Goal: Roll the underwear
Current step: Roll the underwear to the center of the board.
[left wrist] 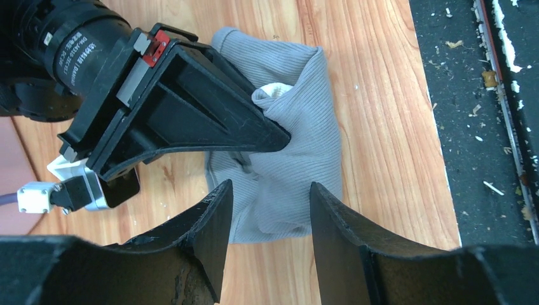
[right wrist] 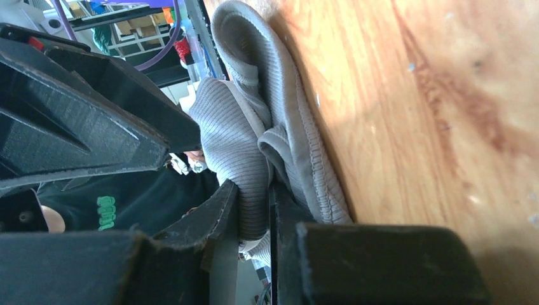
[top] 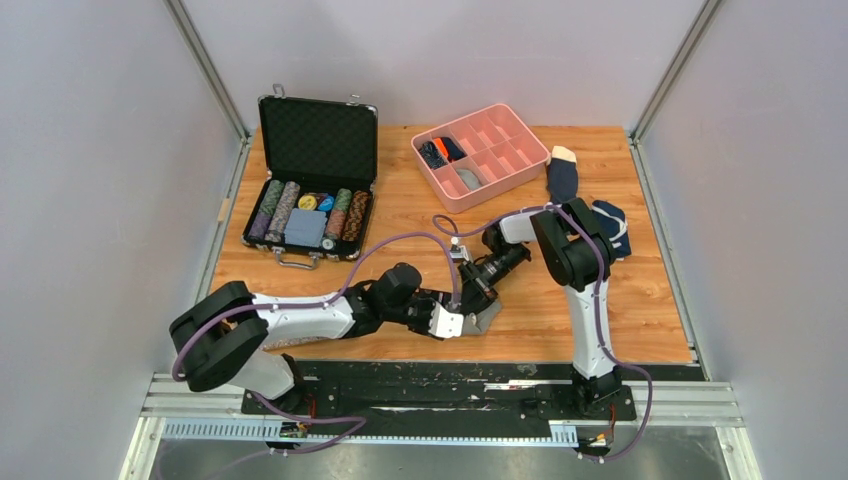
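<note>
The underwear (top: pixel 488 318) is a bunched, partly folded grey ribbed cloth on the wooden table near its front edge. In the left wrist view the underwear (left wrist: pixel 299 127) lies just past my left gripper (left wrist: pixel 271 185), whose jaws stand open around the cloth's near edge without pinching it. My right gripper (right wrist: pixel 253 190) is shut on a raised fold of the underwear (right wrist: pixel 286 127). The same right gripper (left wrist: pixel 279 136) reaches in from the left of that view, its tip buried in the cloth. From above, both grippers meet at the garment, left gripper (top: pixel 460 322) and right gripper (top: pixel 478 298).
An open black case of poker chips (top: pixel 315 180) stands at the back left. A pink divided tray (top: pixel 480 155) sits at the back centre. A navy sock with a tan toe (top: pixel 562 172) and a navy garment (top: pixel 612 225) lie behind the right arm. A black rail (left wrist: pixel 483 127) borders the table front.
</note>
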Tool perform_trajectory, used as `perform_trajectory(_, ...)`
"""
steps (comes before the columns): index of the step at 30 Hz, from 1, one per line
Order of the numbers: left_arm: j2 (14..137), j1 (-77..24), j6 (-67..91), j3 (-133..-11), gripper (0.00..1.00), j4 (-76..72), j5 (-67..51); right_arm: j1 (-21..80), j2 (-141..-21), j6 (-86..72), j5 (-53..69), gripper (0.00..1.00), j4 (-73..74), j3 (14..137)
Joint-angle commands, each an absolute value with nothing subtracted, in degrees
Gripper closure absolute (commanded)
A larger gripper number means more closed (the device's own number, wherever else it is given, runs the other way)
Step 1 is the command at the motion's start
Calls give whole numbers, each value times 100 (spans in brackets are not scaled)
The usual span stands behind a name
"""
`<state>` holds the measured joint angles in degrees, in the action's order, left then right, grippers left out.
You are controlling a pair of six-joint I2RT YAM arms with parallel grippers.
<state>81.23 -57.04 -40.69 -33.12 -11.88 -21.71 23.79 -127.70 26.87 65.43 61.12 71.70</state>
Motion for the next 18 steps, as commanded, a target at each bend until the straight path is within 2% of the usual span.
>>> perform_trajectory(1, 8281, -5835, -4397, -3457, 45, -1473, -2014, 2276, -13023, 2932, 5440, 98, 5660, 7231)
perform_trajectory(6, 8174, -5836, -4096, -3670, 47, -868, -2452, 2272, -13105, 2822, 5423, 98, 5660, 7289)
perform_trajectory(10, 7587, -5844, -3912, -3520, 46, -306, -2585, 2248, -13113, 2794, 5421, 98, 5660, 7299)
perform_trajectory(14, 7498, -5868, -3853, -3139, 44, -710, -2721, 2235, -13177, 2717, 5427, 98, 5661, 7359)
perform_trajectory(18, 8111, -6080, -3729, -3252, 43, -1380, -1959, 2213, -13270, 2646, 5457, 98, 5699, 7426)
